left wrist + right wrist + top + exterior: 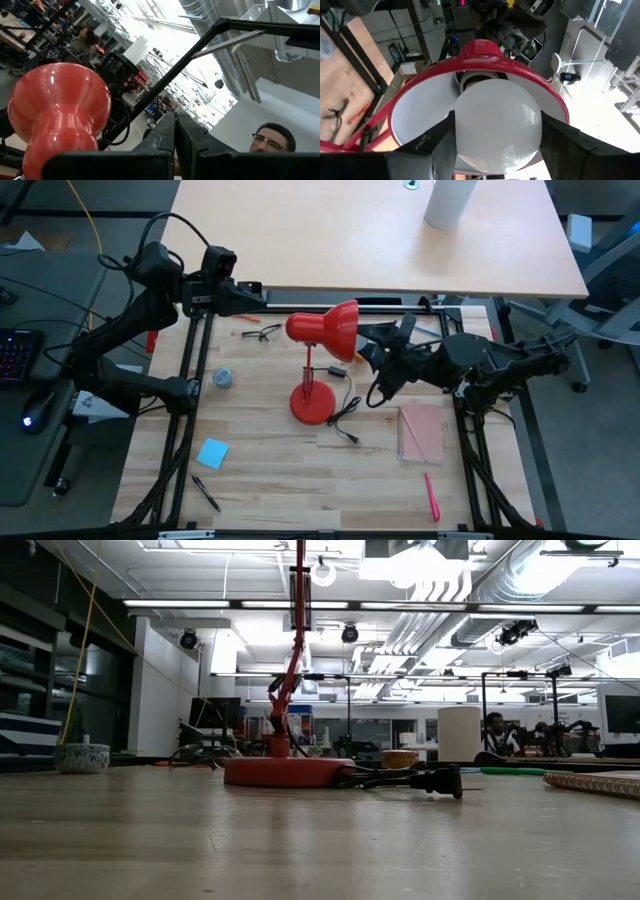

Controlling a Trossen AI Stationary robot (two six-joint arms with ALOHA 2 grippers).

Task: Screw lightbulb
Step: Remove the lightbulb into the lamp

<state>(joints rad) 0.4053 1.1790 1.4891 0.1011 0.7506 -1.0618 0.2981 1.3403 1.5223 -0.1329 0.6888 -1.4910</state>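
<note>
The red desk lamp stands on its round base (312, 405), also seen in the low view (285, 772). Its shade (325, 328) is tipped sideways with the mouth toward the table's right. My right gripper (378, 345) is at that mouth, half open around the white lightbulb (497, 122). The bulb sits in the shade's white inside (415, 107), in front of the socket (477, 80). My left gripper (262, 301) is shut and empty, up by the far left frame bar, just left of the shade's narrow back end (55, 110). My right gripper pinches the bulb's round globe between its two fingers, one finger (437, 142) on each opposite side (465, 130). The fingers come about level from the table's right, pointing into the shade's mouth. The bulb is clear of the table. The globe hides its screw base.
The lamp's black cord and plug (350, 435) lie right of the base. Glasses (262, 333), a grey lump (223, 378), a blue note (212, 452), a black pen (205, 492), a pink notebook (420, 432) and a red pen (431, 495) lie around. A person (267, 140) shows beyond the table.
</note>
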